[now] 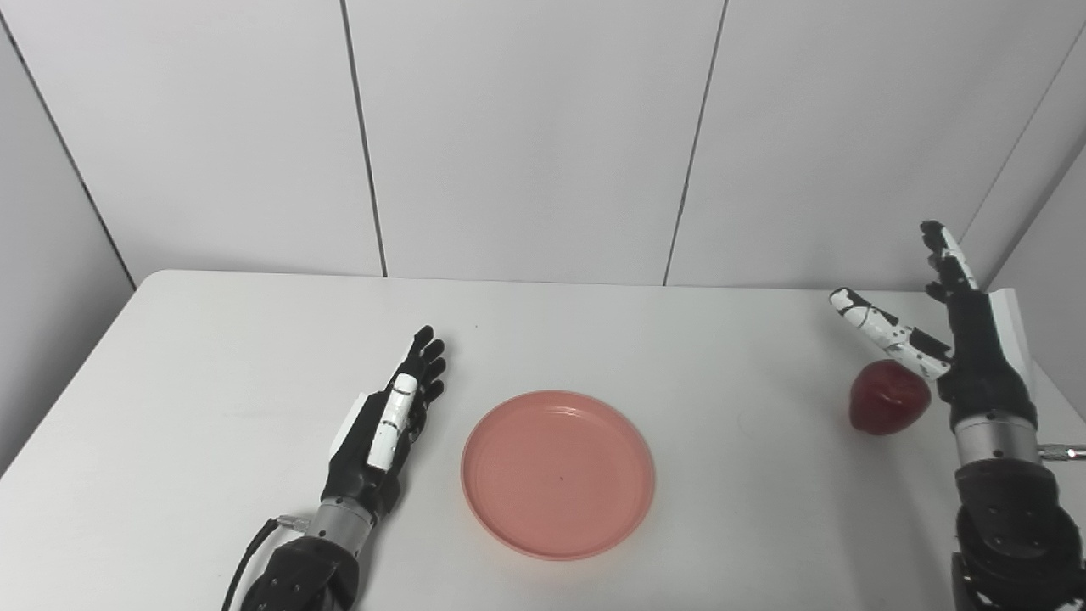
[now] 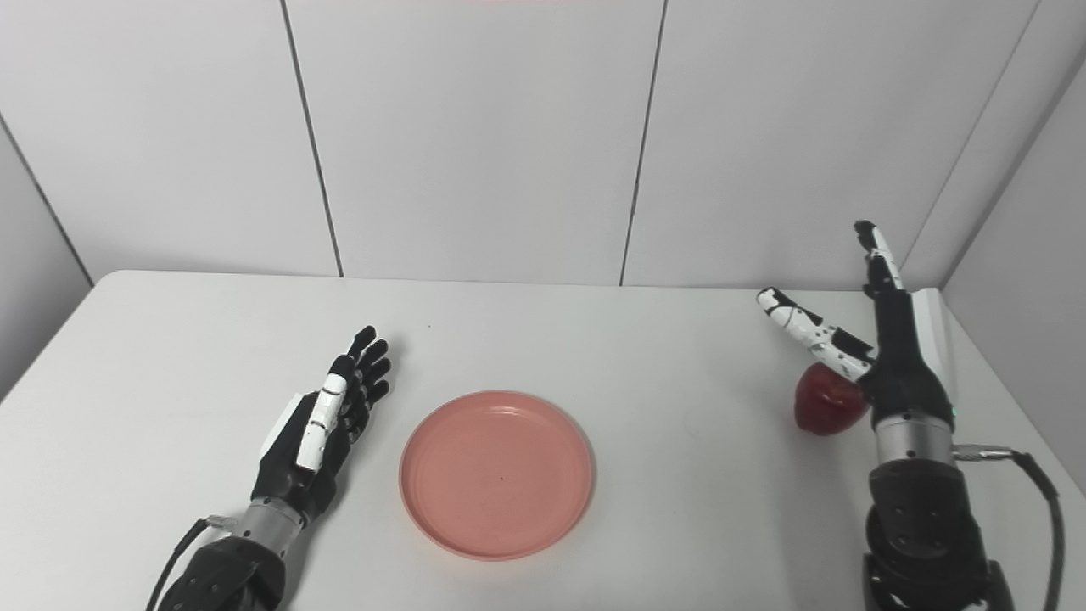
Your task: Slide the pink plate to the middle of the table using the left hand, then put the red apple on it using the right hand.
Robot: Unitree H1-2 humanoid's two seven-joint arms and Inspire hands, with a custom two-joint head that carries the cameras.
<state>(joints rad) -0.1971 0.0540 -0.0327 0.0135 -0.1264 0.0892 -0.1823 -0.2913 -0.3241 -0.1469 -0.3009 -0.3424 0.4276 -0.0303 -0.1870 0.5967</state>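
Observation:
The pink plate lies flat near the middle of the white table, empty. My left hand rests on the table just left of the plate, open, fingers straight, not touching it. The red apple sits at the right side of the table. My right hand is raised right beside and above the apple, open, thumb spread out over the apple's top and fingers pointing up; it holds nothing. The scene shows the same in the right eye view, with the plate and the apple.
White panelled walls stand right behind the table's far edge and at both sides. The table's right edge runs close to my right arm. A cable hangs off the right wrist.

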